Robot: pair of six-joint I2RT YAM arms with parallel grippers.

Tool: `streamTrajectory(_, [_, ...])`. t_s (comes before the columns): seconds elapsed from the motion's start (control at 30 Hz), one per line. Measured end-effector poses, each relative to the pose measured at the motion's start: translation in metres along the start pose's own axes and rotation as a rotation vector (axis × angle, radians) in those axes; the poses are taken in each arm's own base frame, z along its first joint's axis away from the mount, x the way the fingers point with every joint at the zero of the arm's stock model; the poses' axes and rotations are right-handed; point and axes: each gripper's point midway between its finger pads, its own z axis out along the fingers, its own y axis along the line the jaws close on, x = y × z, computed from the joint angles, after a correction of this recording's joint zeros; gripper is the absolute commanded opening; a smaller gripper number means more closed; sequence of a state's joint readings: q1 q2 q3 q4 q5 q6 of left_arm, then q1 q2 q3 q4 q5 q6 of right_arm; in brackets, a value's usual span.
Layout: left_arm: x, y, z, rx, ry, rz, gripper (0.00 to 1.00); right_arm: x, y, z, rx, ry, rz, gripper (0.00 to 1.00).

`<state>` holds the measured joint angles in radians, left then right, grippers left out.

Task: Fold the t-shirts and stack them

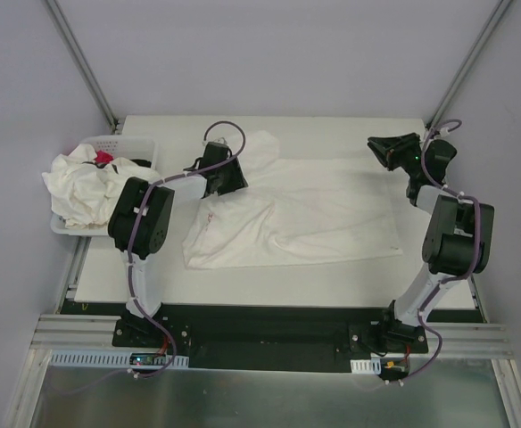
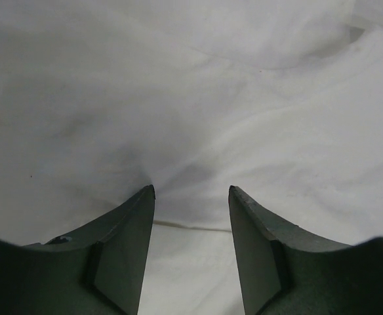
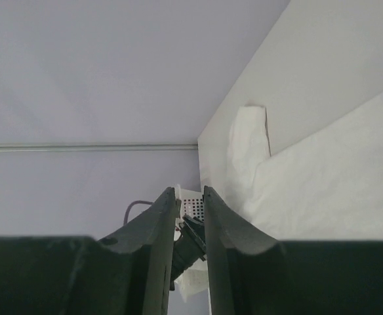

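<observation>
- I judged the step in hand to be spreading one t-shirt (image 1: 305,218) flat on the tabletop (image 1: 243,281) before folding; its left part lay rumpled
- Left end effector (image 2: 191,190) stood open, tips low over that rumpled cloth, gripping nothing
- Right end effector (image 3: 190,190) hung raised beyond the shirt's right edge, all but closed and empty
- Further t-shirts (image 1: 78,187) lay heaped in the basket (image 1: 127,143)
- Next move, in my judgement: pinch the bunched side and draw it smooth
</observation>
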<state>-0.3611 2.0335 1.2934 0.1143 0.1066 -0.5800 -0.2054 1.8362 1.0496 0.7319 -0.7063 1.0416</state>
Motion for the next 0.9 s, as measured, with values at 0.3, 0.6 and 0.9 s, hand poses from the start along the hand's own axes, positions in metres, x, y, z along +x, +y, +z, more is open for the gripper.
streamTrajectory(0.3, [0.030,0.030,-0.038,-0.180,0.006,0.017,0.49,-0.021,0.039,-0.021,-0.086,-0.057,-0.048,0.29])
streamTrajectory(0.6, [-0.015,0.002,-0.051,-0.174,-0.055,0.077,0.60,0.002,0.015,0.004,-0.052,0.015,-0.033,0.31])
streamTrajectory(0.9, [-0.142,-0.036,-0.053,-0.128,-0.291,0.136,0.64,0.053,-0.034,0.032,0.004,0.152,0.096,0.31])
